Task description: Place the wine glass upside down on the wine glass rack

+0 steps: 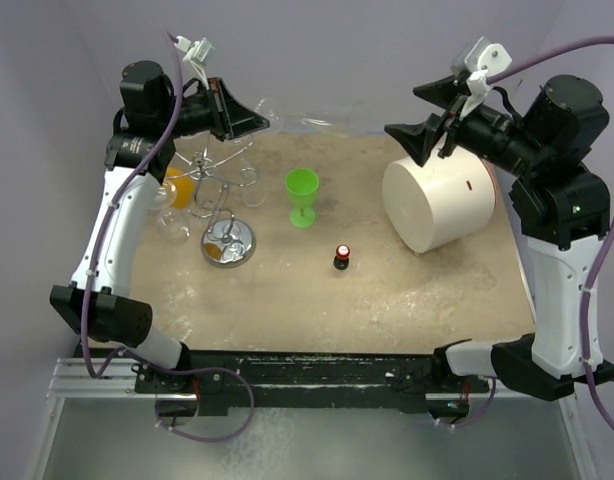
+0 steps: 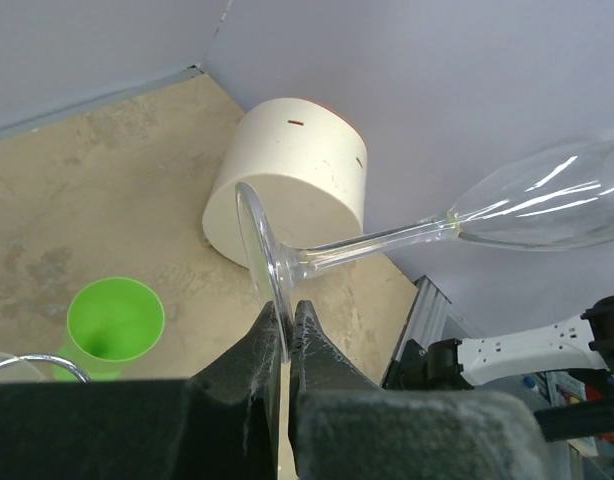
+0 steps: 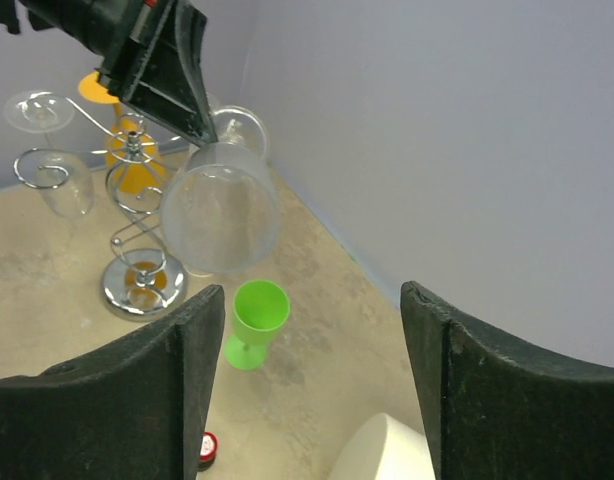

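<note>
**Above the back edge of the table: glass in left gripper, not yet racked**

- Table point(image 1: 407, 300): sandy top with the rack on the left and clutter in the middle and on the right.
- White cylinder point(image 1: 437, 205): lying on its side at right. It isn't part of this job.
- Wine glass rack point(image 1: 230, 246): upright, with its disc base on the table under the left arm. An orange glass point(image 1: 177, 187) and some clear ones are already hanging from its curled arms.
- Left gripper point(image 2: 287, 316): jaws pressed onto the rim of the glass's foot, pinching it edge-on.
- Right gripper point(image 3: 312, 298): fingers spread wide with nothing between them. It faces the bowl's mouth, close but apart from it.
- Wine glass point(image 2: 532, 200): in the air and roughly horizontal. The stem and bowl stick out sideways from the left jaws, above and to the right of the rack, touching neither rack nor table.
- Green goblet point(image 1: 302, 187): upright mid-table, just right of the rack.
- Small red-capped bottle point(image 1: 342, 258): in front of the goblet, away from the rack.

Handling, my read:
- **Material:** light, rigid, slick and brittle.
- **Grip risk:** the foot pinch is thin and the bowl hangs out on a long lever, so it could pivot or slip if swung fast.
- **Where to hold:** the foot rim works, provided the stem side stays free to slide into a wire curl. The stem just under the foot is the steadier alternative. Don't squeeze the bowl.
- **Next move:** needs a slow tilt to bowl-down, keeping clear of the hung glasses.
</note>
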Controlling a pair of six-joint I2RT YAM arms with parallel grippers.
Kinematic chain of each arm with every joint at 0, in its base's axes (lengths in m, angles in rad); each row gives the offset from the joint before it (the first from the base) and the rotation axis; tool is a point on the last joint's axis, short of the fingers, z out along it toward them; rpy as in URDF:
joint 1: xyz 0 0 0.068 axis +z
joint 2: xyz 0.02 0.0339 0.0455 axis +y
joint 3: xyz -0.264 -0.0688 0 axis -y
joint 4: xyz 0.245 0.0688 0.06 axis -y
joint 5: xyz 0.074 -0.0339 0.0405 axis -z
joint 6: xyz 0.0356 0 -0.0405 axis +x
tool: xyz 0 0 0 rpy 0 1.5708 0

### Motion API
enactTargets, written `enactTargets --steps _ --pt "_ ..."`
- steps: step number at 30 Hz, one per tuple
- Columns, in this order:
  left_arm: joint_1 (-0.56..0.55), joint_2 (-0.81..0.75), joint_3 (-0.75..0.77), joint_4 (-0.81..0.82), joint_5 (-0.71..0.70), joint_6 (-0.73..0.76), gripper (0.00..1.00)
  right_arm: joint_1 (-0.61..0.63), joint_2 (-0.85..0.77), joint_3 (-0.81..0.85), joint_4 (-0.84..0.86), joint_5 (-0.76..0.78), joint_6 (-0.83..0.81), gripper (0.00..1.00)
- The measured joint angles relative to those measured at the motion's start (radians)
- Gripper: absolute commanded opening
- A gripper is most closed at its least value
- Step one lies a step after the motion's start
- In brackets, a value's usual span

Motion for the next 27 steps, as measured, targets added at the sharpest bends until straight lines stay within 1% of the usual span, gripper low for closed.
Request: enactTargets --steps 3,7,10,15,21,27 --pt "0.000 -0.015 0.036 -0.063 -0.045 0.079 0.00 -0.027 -0.016 0.000 -0.002 -0.001 -0.004 0.82" --pt "-0.005 -0.043 0.088 -0.149 -0.127 0.196 0.00 -0.066 -0.043 -0.008 -0.002 -0.002 -0.007 0.87" --pt "-0.032 -0.071 0.129 -0.221 -0.211 0.325 0.00 -0.098 -0.064 -0.021 0.000 -0.003 -0.004 0.89" --pt "-0.092 -0.125 0.172 -0.330 -0.312 0.518 0.00 -0.174 -0.090 -0.061 0.014 -0.019 0.021 0.93" --pt "-0.174 -0.186 0.178 -0.454 -0.433 0.783 0.00 -0.261 -0.141 -0.172 0.040 -0.018 0.046 1.00" --pt "-0.228 -0.245 0.177 -0.592 -0.539 1.040 0.00 -0.349 -0.187 -0.298 0.060 -0.016 0.042 1.00"
